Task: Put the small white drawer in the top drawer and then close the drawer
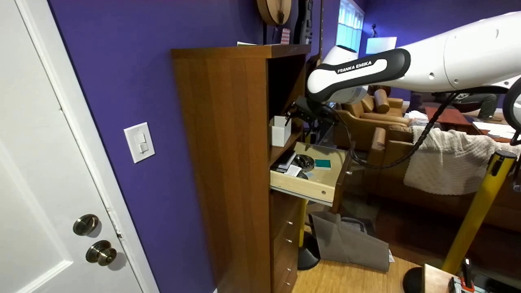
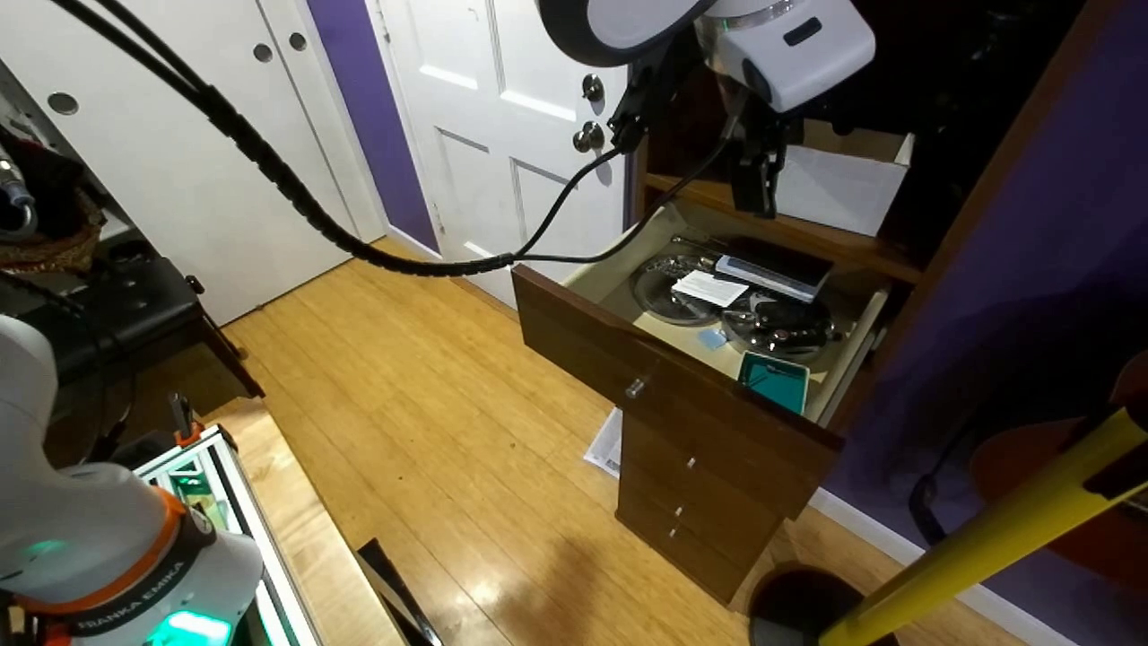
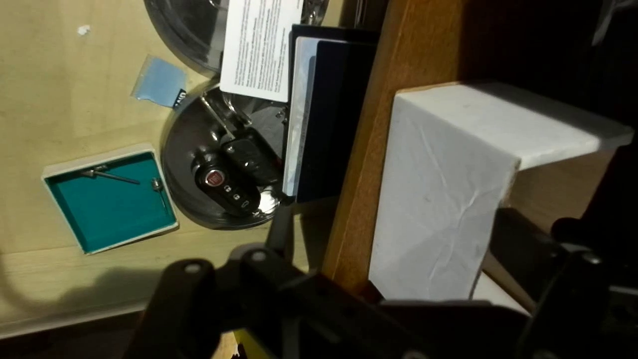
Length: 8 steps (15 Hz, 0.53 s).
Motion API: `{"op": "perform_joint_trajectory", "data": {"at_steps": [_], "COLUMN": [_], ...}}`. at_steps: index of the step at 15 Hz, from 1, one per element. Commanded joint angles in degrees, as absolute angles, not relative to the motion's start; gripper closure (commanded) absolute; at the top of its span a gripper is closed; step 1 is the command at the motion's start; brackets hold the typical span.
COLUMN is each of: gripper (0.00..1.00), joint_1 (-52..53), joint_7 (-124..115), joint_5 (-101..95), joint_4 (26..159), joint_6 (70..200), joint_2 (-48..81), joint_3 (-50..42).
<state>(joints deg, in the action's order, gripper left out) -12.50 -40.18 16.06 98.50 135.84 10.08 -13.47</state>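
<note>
The small white drawer (image 2: 843, 184), an open white box, stands on the cabinet shelf just above the top drawer. It shows in both exterior views, and its creased wall (image 3: 438, 199) fills the middle of the wrist view. The top drawer (image 1: 301, 186) is pulled out, with its brown front (image 2: 592, 345) facing the room. My gripper (image 3: 398, 222) is open at the small white drawer. In the wrist view one finger (image 3: 282, 229) lies left of the white wall, over the shelf edge. The other finger (image 3: 518, 239) overlaps the box's open side; contact cannot be made out.
Inside the pulled-out drawer lie round metal tins, a car key (image 3: 227, 184), a printed card (image 3: 261, 50), a dark flat case (image 3: 331, 119) and a teal-lined box (image 3: 112, 202). The wooden shelf edge (image 3: 369, 164) separates drawer and shelf. A yellow post (image 2: 987, 529) stands nearby.
</note>
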Motion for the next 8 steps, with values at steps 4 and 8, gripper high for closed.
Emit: {"op": "perform_joint_trajectory", "data": {"at_steps": [4,8], "gripper": [0.0,0.0], "joint_1": [-12.74,-12.91], "joint_7": [-41.0,-40.5], "joint_5": [17.02,19.54], "joint_4": [96.64,96.27], "joint_6": [134.09,134.14], "joint_2": [11.28,11.19], "joint_3": [-13.31,-12.82]}}
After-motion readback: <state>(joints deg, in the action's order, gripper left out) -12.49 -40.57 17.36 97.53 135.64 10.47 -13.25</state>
